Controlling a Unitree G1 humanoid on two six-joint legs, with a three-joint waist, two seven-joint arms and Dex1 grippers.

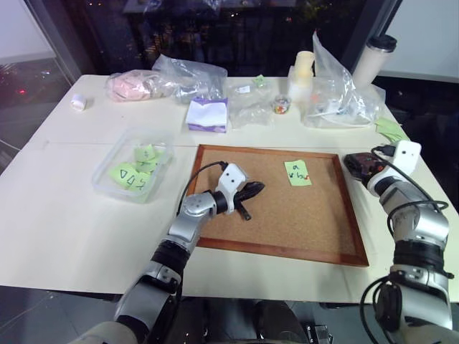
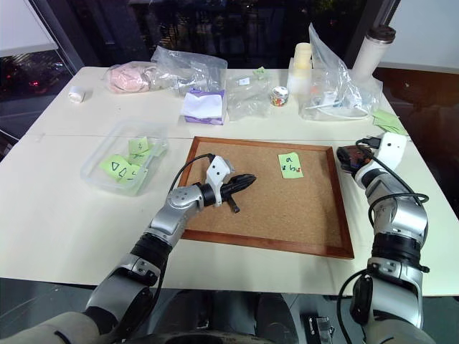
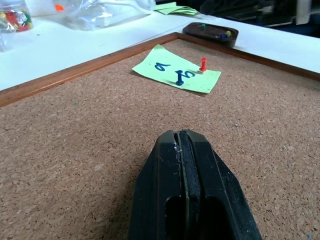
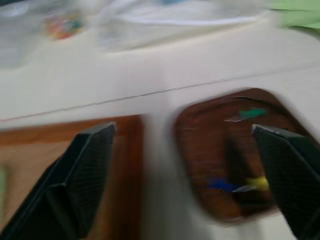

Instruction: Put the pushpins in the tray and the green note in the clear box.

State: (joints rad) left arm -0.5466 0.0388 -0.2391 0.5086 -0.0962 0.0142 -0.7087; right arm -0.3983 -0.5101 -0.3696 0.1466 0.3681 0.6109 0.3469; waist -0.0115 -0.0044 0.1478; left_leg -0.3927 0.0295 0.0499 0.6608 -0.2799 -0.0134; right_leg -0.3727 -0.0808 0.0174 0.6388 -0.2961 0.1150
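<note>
The green note [image 1: 297, 173] lies on the corkboard, pinned by a red pushpin [image 3: 203, 64] and a blue pushpin [image 3: 179, 78]. My left gripper [image 3: 182, 145] rests shut and empty on the cork, to the note's left and pointing toward it. Just off the board's right edge stands the dark tray [image 4: 210, 150]. In it lie a green pin [image 4: 252, 114], a blue pin [image 4: 220, 185] and a yellow pin [image 4: 257, 182]. My right gripper [image 4: 185, 135] hovers open over the tray with nothing between its fingers. The clear box [image 1: 107, 183] sits left of the board and holds green notes with triangle outlines.
The wood-framed corkboard [image 1: 287, 222] fills the table's middle. Along the back stand crinkled plastic bags [image 1: 337, 97], a purple tissue pack [image 1: 208, 115], a small jar of coloured pins [image 1: 281, 105] and a tall cup [image 1: 374, 61]. Loose green notes [image 1: 389, 129] lie at the far right.
</note>
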